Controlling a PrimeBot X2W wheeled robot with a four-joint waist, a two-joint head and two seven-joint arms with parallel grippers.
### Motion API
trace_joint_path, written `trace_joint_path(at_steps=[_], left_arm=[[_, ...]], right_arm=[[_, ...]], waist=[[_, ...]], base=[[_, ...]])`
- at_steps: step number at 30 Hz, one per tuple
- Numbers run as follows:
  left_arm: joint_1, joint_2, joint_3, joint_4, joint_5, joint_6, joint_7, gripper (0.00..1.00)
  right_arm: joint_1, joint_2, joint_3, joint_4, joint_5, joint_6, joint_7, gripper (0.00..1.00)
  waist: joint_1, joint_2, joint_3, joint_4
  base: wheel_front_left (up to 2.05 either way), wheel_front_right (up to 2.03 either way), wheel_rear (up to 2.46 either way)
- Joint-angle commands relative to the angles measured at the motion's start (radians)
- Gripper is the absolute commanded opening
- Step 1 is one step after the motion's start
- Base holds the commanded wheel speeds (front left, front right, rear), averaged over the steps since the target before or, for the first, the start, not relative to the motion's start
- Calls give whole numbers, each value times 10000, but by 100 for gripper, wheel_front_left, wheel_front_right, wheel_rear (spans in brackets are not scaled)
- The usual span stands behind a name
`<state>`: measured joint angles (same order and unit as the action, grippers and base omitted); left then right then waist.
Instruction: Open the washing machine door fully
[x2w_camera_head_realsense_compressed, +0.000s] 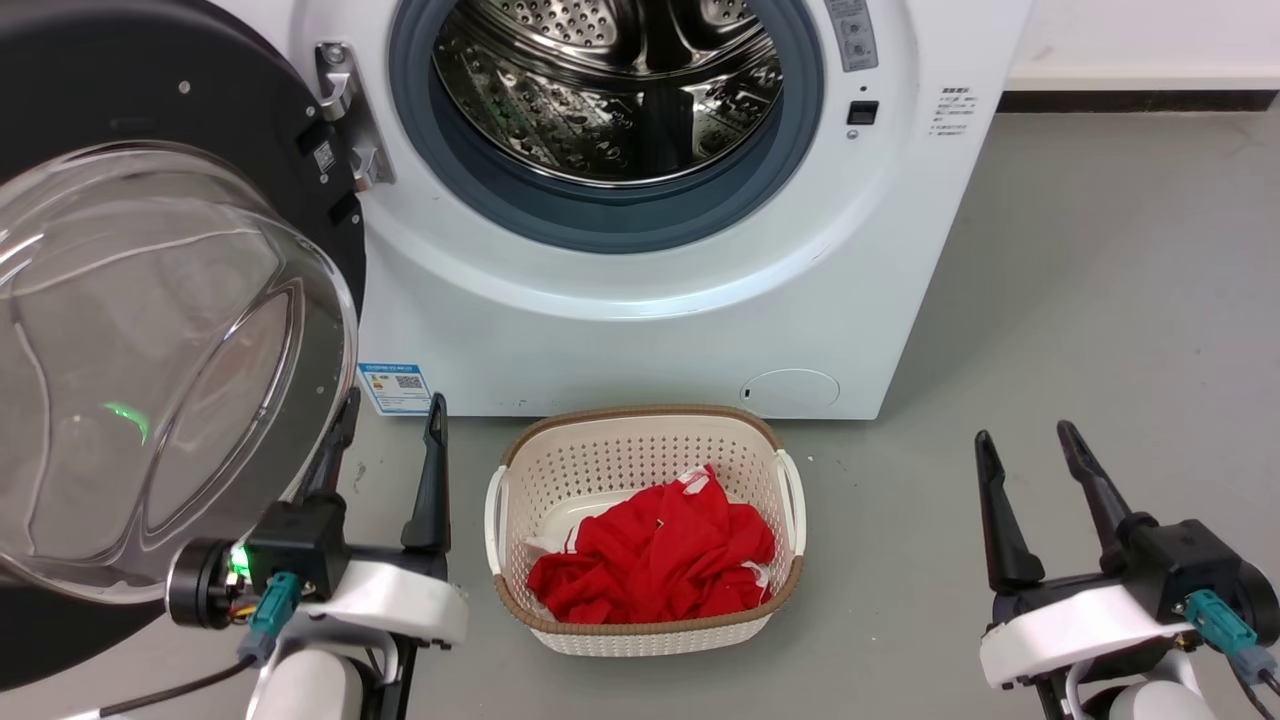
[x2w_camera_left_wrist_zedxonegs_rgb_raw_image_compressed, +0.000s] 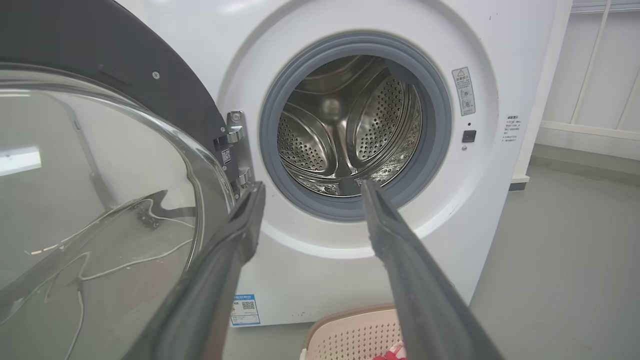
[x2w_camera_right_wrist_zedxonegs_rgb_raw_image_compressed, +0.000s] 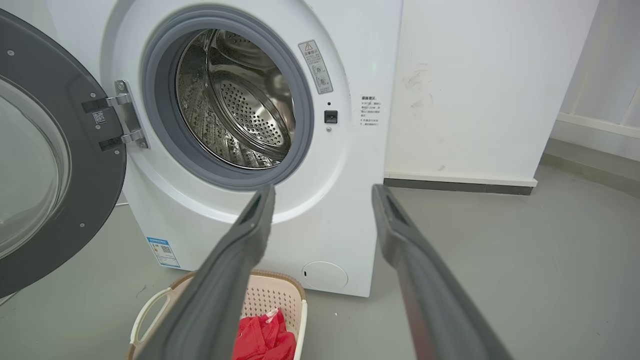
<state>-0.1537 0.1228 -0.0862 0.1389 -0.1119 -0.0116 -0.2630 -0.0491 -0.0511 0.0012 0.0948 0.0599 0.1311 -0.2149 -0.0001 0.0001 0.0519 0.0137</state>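
Observation:
The white washing machine (x2w_camera_head_realsense_compressed: 640, 330) stands ahead with its steel drum (x2w_camera_head_realsense_compressed: 610, 90) exposed. Its round black door (x2w_camera_head_realsense_compressed: 230, 130) with a bulging clear glass bowl (x2w_camera_head_realsense_compressed: 150, 360) is swung far out to the left on its hinge (x2w_camera_head_realsense_compressed: 350, 110). My left gripper (x2w_camera_head_realsense_compressed: 390, 420) is open at the lower left, one finger right beside the glass bowl, nothing between the fingers. In the left wrist view the door (x2w_camera_left_wrist_zedxonegs_rgb_raw_image_compressed: 125, 65) fills the left and the left gripper (x2w_camera_left_wrist_zedxonegs_rgb_raw_image_compressed: 310, 187) points at the drum opening. My right gripper (x2w_camera_head_realsense_compressed: 1020, 440) is open and empty at the lower right, over the floor.
A cream laundry basket (x2w_camera_head_realsense_compressed: 640, 425) holding red cloth (x2w_camera_head_realsense_compressed: 660, 555) sits on the grey floor in front of the washer, between my arms. A white wall (x2w_camera_right_wrist_zedxonegs_rgb_raw_image_compressed: 480, 85) with a dark baseboard runs to the right of the machine. Grey floor (x2w_camera_head_realsense_compressed: 1100, 300) spreads to the right.

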Motion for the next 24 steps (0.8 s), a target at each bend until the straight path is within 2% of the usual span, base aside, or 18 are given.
trace_joint_path(at_steps=[1,10,24], left_arm=[[173,-36,6,15,19,45,-25,100],[727,-187,94,-115,-15,172,-25,100],[870,-263,208,-181,101,105,-25,100]], right_arm=[[126,17,43,-37,-41,-7,29,100],[262,17,140,-60,70,-7,55,100],[292,18,166,-59,98,-7,111,100]], waist=[[1,-1,-64,-93],[1,-1,-140,-201],[1,-1,-212,-189]], base=[[0,0,0],[0,0,0],[0,0,0]])
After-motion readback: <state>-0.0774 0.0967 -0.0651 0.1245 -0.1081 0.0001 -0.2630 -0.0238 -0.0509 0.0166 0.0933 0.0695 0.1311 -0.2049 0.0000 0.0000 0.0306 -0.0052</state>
